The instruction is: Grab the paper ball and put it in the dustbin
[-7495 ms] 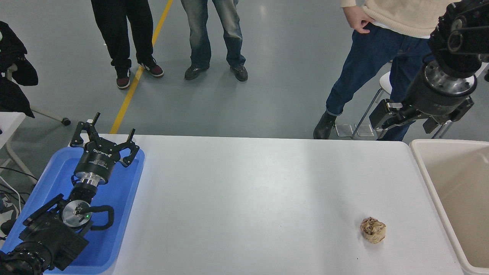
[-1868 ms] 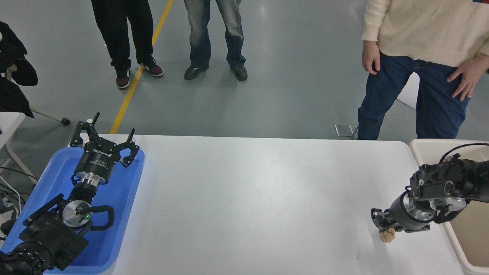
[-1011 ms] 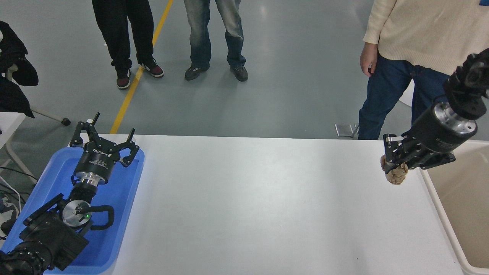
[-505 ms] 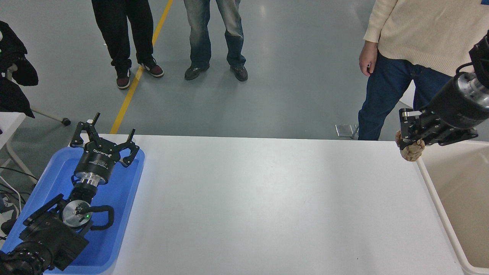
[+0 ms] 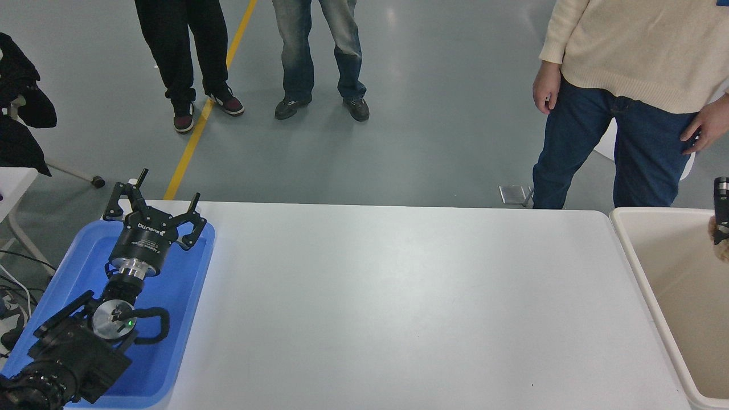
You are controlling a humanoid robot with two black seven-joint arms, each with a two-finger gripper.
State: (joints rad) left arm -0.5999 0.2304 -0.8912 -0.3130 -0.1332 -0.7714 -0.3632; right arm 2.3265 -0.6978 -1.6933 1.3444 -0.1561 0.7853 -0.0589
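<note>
Three people stand on the grey floor (image 5: 433,114) beyond the far edge of the white table (image 5: 398,307); a yellow line (image 5: 205,108) crosses that floor at far left. Left gripper (image 5: 152,199), fingers spread wide and holding nothing, is parked over the blue tray (image 5: 188,285) at the table's left end; white lettering on its body is too small to read. Right gripper (image 5: 721,219) shows only as a sliver at the right edge, over the dustbin (image 5: 638,256); its opening cannot be told. Paper ball (image 5: 722,245) sits just beneath it, above the bin's interior.
</note>
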